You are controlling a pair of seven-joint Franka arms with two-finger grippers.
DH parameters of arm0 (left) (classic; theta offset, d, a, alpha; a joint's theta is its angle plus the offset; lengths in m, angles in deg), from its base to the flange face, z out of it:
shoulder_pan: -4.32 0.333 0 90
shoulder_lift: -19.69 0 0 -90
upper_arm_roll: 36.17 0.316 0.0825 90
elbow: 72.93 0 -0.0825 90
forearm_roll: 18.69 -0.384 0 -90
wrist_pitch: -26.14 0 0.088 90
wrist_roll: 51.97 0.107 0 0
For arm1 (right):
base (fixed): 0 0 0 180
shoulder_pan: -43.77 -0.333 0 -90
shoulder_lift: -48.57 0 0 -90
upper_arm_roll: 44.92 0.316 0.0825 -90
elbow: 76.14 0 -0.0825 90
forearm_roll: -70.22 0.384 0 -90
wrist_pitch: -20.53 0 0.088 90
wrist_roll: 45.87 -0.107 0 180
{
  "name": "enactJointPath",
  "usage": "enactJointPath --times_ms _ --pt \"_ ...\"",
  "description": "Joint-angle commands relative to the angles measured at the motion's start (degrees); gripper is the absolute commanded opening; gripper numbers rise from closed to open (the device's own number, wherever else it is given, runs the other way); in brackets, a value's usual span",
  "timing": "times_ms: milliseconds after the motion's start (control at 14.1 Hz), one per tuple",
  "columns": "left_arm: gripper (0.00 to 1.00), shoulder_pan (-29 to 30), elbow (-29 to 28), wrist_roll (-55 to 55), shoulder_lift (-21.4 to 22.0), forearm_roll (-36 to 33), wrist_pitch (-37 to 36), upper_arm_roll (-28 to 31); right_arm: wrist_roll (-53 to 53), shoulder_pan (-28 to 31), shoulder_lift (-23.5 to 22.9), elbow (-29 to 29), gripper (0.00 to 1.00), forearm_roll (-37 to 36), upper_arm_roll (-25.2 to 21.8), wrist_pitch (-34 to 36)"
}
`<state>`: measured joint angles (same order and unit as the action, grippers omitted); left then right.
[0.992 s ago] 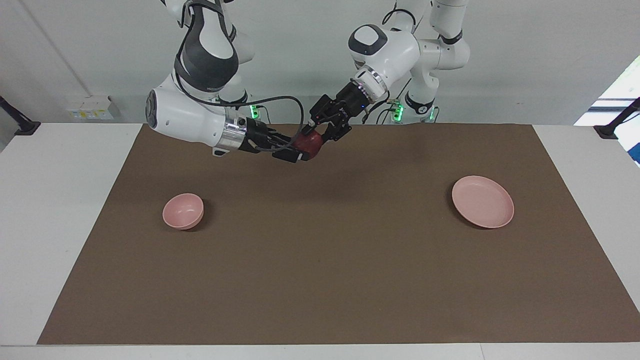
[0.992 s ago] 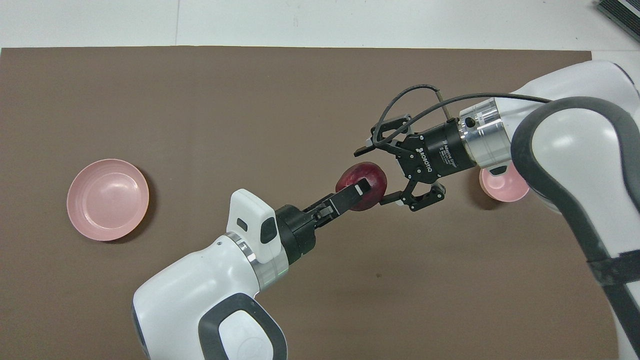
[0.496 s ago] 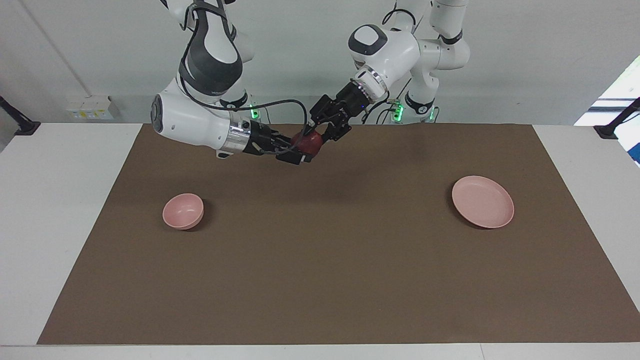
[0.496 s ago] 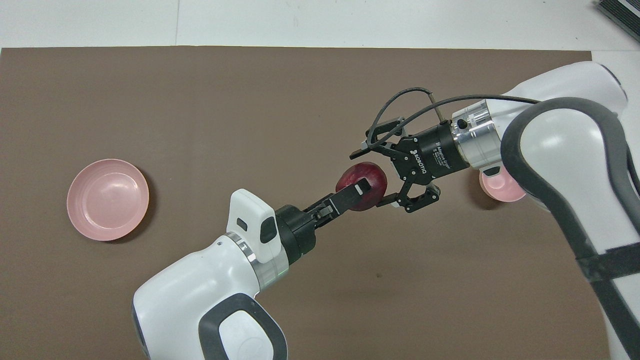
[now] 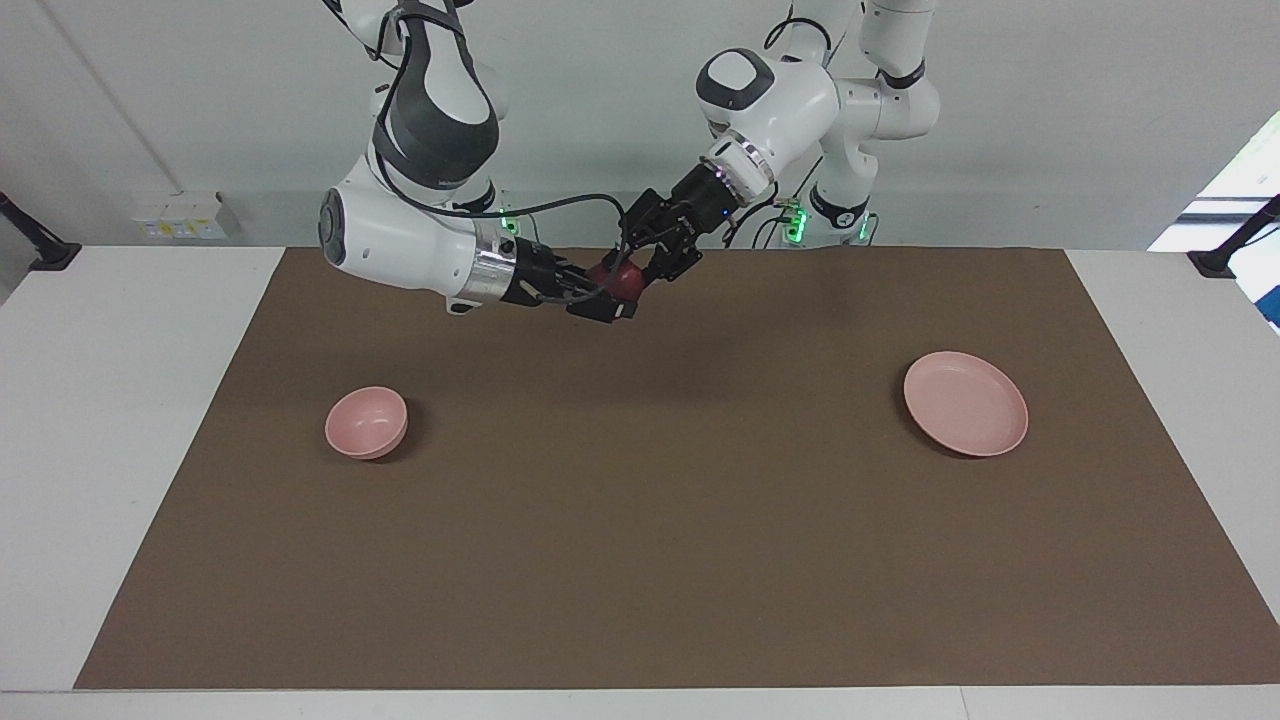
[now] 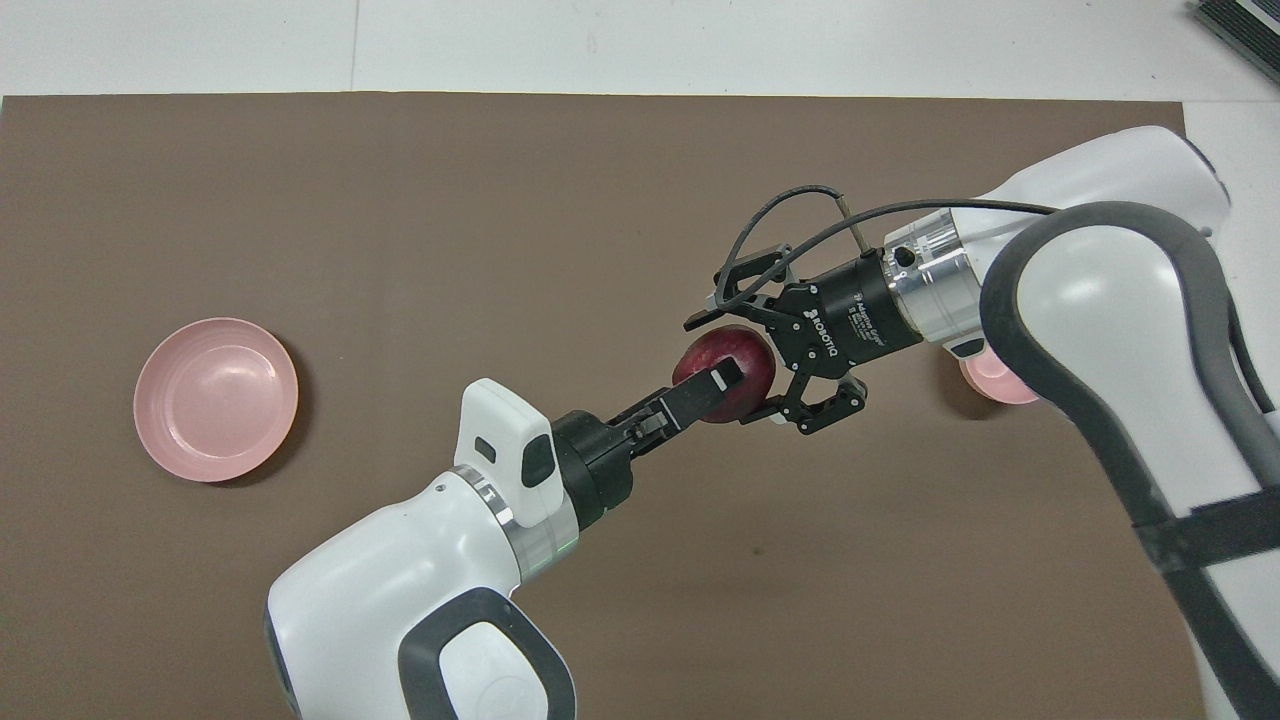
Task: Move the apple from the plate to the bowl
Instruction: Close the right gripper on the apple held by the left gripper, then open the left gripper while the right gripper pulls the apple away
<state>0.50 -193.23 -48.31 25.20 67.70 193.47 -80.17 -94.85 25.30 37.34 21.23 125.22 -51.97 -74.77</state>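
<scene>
The dark red apple [image 5: 624,279] [image 6: 728,358] hangs in the air over the mat's middle, near the robots' edge. My left gripper [image 5: 628,272] [image 6: 726,376] is shut on it. My right gripper [image 5: 606,294] [image 6: 722,370] is open, with one finger on each side of the apple. The pale pink plate [image 5: 965,403] [image 6: 216,398] lies empty toward the left arm's end. The small pink bowl [image 5: 366,422] stands empty toward the right arm's end; in the overhead view the bowl [image 6: 992,377] is mostly hidden under my right arm.
A brown mat [image 5: 650,520] covers most of the white table [image 5: 110,400]. A cable loops above my right gripper's wrist [image 6: 860,305].
My right gripper has slid toward the left arm's end, so its open fingers reach farther around the apple. The left gripper and the apple have stayed in place.
</scene>
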Motion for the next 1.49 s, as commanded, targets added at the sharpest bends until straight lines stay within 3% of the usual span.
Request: enactJointPath --times_ms 0,71,142,425,496,638,709,780,1417 --pt "0.0 0.3 0.3 -0.6 0.6 1.0 0.3 -0.7 -0.9 0.3 -0.5 -0.8 0.54 0.0 0.2 0.6" --pt "0.0 0.3 0.4 -0.6 0.6 1.0 0.3 -0.7 -1.0 0.4 -0.5 -0.9 0.03 0.0 0.3 0.7" --pt "0.0 0.3 0.3 -0.6 0.6 1.0 0.3 -0.7 -1.1 0.4 -0.5 -0.9 0.0 0.0 0.2 0.8" --pt "0.0 0.3 0.4 -0.7 0.6 1.0 0.1 -0.6 -1.0 0.5 -0.6 -1.0 0.0 0.0 0.2 0.8" --pt "0.11 0.3 0.4 -0.9 0.6 1.0 -0.1 -0.6 -0.9 0.6 -0.6 -1.1 0.0 0.0 0.2 0.8" --pt "0.71 0.4 0.4 -0.8 0.5 0.6 -0.2 -0.6 -1.0 0.6 -0.6 -1.1 0.0 0.0 0.2 0.8" --pt "0.93 0.5 0.5 -0.7 0.4 0.4 0.1 -0.5 -0.9 0.6 -0.6 -1.1 0.0 0.0 0.2 0.8" --pt "1.0 0.7 0.4 -0.6 0.4 0.4 0.0 -0.5 -0.9 0.6 -0.6 -1.1 0.0 0.0 0.2 0.8" --pt "1.0 2.9 0.2 -0.7 0.2 0.1 -0.4 0.0 4.9 3.6 -0.2 -1.1 0.0 -2.9 -0.5 2.5"
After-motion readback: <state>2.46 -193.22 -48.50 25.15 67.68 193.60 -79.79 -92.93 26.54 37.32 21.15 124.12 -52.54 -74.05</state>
